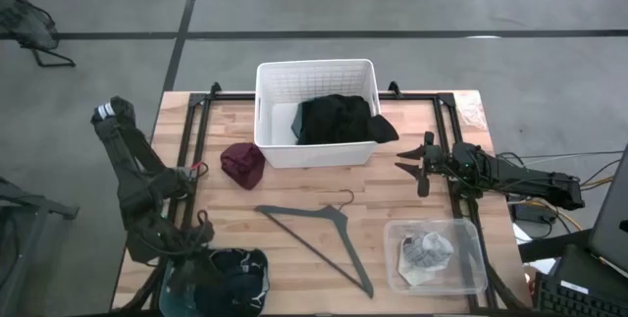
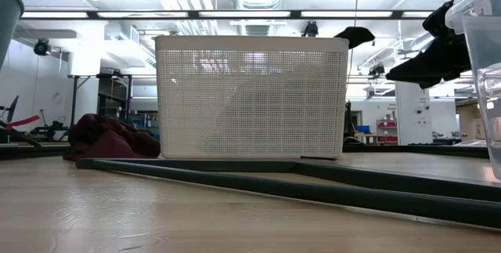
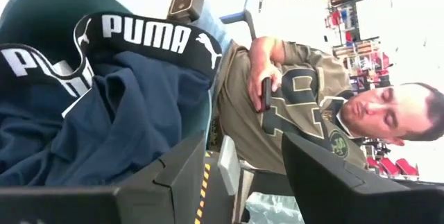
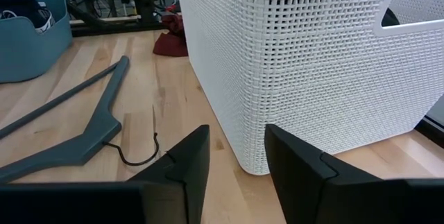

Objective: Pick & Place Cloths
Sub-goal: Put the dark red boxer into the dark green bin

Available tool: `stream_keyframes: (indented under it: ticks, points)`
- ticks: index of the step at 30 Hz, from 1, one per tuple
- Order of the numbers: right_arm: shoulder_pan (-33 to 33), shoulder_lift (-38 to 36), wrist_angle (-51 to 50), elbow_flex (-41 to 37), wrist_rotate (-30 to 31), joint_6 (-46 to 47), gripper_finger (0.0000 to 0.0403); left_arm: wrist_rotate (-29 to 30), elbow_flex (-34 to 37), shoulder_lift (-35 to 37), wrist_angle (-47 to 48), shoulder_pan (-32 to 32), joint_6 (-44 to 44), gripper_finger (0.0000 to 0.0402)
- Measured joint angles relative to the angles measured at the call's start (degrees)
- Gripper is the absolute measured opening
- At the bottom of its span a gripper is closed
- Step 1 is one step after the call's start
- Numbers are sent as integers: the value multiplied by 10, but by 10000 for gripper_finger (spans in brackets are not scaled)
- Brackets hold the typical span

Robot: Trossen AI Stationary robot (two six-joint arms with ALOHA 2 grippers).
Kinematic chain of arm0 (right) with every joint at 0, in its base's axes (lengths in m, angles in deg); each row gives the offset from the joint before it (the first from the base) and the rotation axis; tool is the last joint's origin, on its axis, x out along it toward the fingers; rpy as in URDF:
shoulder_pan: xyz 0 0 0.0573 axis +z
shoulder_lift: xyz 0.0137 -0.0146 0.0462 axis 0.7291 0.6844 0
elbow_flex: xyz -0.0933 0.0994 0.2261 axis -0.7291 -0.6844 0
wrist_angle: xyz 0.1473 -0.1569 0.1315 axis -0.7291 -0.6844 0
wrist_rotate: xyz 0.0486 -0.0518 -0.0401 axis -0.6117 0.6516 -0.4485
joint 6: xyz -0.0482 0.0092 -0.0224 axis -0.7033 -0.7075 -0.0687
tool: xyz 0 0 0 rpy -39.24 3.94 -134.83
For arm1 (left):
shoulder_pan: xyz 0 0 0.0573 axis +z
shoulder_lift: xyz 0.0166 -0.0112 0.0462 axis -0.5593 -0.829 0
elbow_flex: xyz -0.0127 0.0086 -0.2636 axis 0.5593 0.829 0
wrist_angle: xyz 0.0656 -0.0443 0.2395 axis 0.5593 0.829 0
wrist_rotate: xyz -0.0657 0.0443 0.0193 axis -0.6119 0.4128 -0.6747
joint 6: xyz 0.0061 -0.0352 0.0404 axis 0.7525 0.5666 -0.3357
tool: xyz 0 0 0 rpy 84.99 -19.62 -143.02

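Now my right gripper (image 1: 416, 167) hangs open and empty beside the white basket (image 1: 316, 79). My left gripper (image 3: 239, 182), open too, hovers over the navy cloth (image 3: 104, 123) in the teal bin (image 1: 177, 292).

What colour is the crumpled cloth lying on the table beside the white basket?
Maroon, a dark red. The cloth shows best in the high view.

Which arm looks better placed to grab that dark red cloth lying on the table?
Probably the left: its tool hangs on the maroon cloth's side, while the right tool is beyond the basket.
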Motion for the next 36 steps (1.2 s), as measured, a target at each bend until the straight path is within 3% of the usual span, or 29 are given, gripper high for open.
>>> stream_keyframes:
  ticks: [11,17,24,27,33,36]
  points:
    - [0,0,0,0,0,1,97,4,-1,36,12,1,-31,193]
    - [0,0,0,0,0,0,74,72,3,57,18,2,-69,192]
    - [0,0,0,0,0,0,52,86,2,69,20,2,-138,192]
    - [0,0,0,0,0,0,45,120,2,74,19,2,-177,192]
    - [0,0,0,0,0,0,39,143,3,76,24,3,-247,192]
    - [0,0,0,0,0,0,44,182,3,77,24,5,-288,193]
